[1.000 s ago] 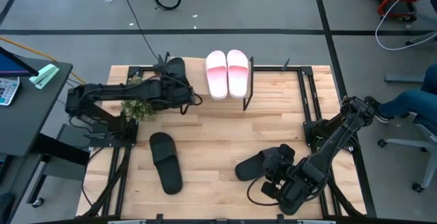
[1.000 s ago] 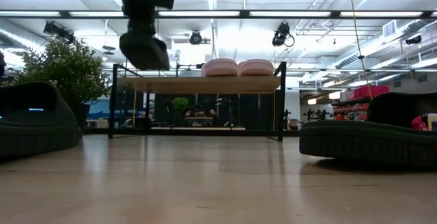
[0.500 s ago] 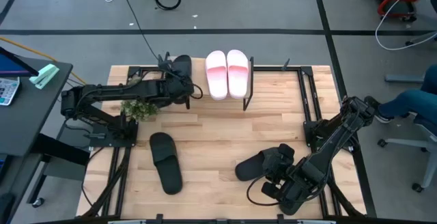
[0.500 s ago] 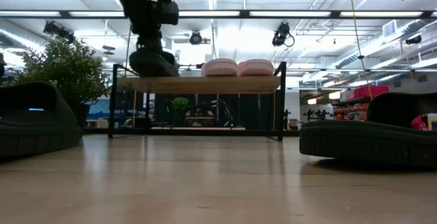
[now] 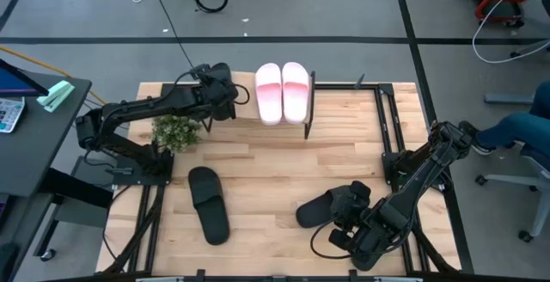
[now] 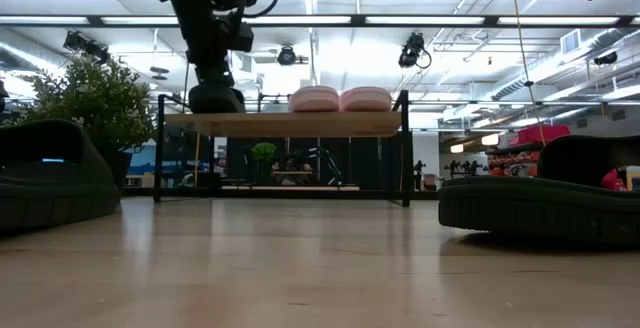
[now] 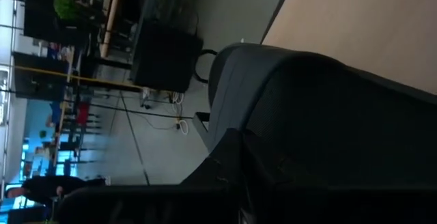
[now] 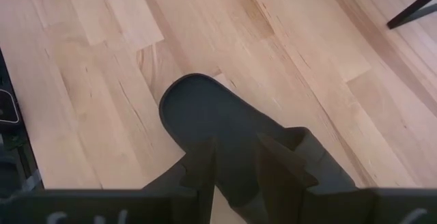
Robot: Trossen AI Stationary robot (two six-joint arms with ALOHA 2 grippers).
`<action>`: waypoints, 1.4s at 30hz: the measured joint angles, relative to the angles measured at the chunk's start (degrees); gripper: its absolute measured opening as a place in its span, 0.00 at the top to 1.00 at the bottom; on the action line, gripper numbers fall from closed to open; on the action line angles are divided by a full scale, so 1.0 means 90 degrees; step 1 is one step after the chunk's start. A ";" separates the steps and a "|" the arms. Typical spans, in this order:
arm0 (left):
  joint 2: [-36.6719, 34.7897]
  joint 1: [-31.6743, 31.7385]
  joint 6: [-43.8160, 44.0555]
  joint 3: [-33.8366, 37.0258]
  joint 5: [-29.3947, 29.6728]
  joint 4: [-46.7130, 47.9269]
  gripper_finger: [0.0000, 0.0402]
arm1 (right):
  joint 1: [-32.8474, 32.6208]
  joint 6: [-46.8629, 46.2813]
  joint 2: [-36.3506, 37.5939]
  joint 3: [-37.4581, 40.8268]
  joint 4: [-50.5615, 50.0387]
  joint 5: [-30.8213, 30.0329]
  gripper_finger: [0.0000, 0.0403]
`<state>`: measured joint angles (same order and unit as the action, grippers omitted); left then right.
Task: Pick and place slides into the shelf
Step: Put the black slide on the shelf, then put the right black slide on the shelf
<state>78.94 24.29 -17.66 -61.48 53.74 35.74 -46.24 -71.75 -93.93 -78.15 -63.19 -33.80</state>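
a: what's going on in the overhead picture?

b: upper middle of the frame, the left gripper (image 5: 216,93) is at the shelf (image 6: 300,123), holding a black slide (image 5: 220,82) over the board's left end, just beside the pink-and-white pair (image 5: 282,91) already resting there. in the level view the slide (image 6: 216,99) sits right at the board's top edge; whether it actually touches, i cannot tell.

a: is the gripper closed on it?

b: its fingers seem clamped on the slide; the wrist picture is filled with the dark slide (image 7: 321,128) pressed close against them.

a: and the other arm?

b: lower right of the overhead frame, the right gripper (image 5: 351,209) is well above a second black slide (image 5: 322,206). its wrist view shows both fingers (image 8: 198,166) parted, above the slide (no squeeze visible).

a: anything left on the table?

b: a third black slide (image 5: 209,203) lies lower left of centre, near a small plant (image 5: 176,131).

a: so which step is this?

b: judging by the layout, placing the black slide. next would be settling it flat beside the pink pair, letting go, and lifting clear without nudging them.
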 joint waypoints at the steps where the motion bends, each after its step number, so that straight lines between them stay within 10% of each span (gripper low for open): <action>1: 0.0000 0.0000 0.0044 -0.0001 0.0000 0.0008 0.96 | 0.0000 0.0000 0.0000 0.0000 0.0001 -0.0002 0.74; 22: 0.0002 -0.0376 -0.0641 0.0001 0.0739 0.0663 0.64 | 0.0000 -0.0011 0.0000 0.0000 0.0001 -0.0005 0.74; 42: 0.0005 -0.1485 -0.0236 0.0000 0.1204 0.0778 0.61 | 0.0000 -0.0076 0.0000 0.0000 0.0004 -0.0002 0.74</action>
<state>78.98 10.93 -19.78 -61.48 64.57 42.74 -46.24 -72.43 -93.93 -78.15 -63.16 -33.82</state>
